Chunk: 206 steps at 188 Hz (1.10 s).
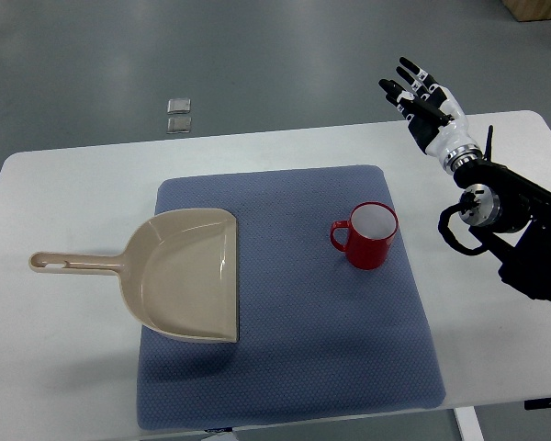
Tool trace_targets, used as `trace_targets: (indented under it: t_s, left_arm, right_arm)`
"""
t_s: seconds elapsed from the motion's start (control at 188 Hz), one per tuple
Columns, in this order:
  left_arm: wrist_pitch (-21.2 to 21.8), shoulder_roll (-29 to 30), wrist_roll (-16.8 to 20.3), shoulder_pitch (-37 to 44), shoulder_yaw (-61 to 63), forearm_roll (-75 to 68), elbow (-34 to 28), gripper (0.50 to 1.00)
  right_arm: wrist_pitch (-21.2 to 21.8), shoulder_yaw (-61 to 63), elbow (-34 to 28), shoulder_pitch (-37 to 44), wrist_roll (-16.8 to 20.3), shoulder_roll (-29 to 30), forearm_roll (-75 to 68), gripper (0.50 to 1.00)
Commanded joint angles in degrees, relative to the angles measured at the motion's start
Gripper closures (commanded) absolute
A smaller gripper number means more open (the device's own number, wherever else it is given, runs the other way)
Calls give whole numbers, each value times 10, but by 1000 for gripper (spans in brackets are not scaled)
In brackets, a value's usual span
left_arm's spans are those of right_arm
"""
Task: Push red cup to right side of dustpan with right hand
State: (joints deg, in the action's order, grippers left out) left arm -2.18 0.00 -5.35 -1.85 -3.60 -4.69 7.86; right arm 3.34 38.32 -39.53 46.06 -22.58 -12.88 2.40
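Red ceramic cup [373,236] upright on blue-grey mat [285,367], right of beige plastic dustpan [184,273], apart from it, right robot hand [422,103] raised over far white bench [55,367] edge, fingers spread, holding nothing

A single top view looks steeply down from the robot's side onto the white table [64,184], far enough back to take in nearly its whole surface. The blue mat [294,322] sits at the frame's centre; beyond the table's far edge lies grey floor [211,46]. Right of the mat, the right arm enters from the picture's right edge.
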Motion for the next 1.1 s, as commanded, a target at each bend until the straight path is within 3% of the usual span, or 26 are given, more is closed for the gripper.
trace_targets:
  t_s: [0.0, 0.794, 1.093]
  left_arm:
    - [1, 0, 0, 0, -1, 2, 0, 500]
    - [2, 0, 0, 0, 1, 2, 1, 500]
    - [2, 0, 0, 0, 1, 2, 1, 500]
  right_arm:
    - [0, 0, 3, 1, 0, 0, 0, 572]
    - [5, -3, 15, 0, 0, 5, 7, 572]
    - [25, -11, 7, -6, 0, -30, 9, 572]
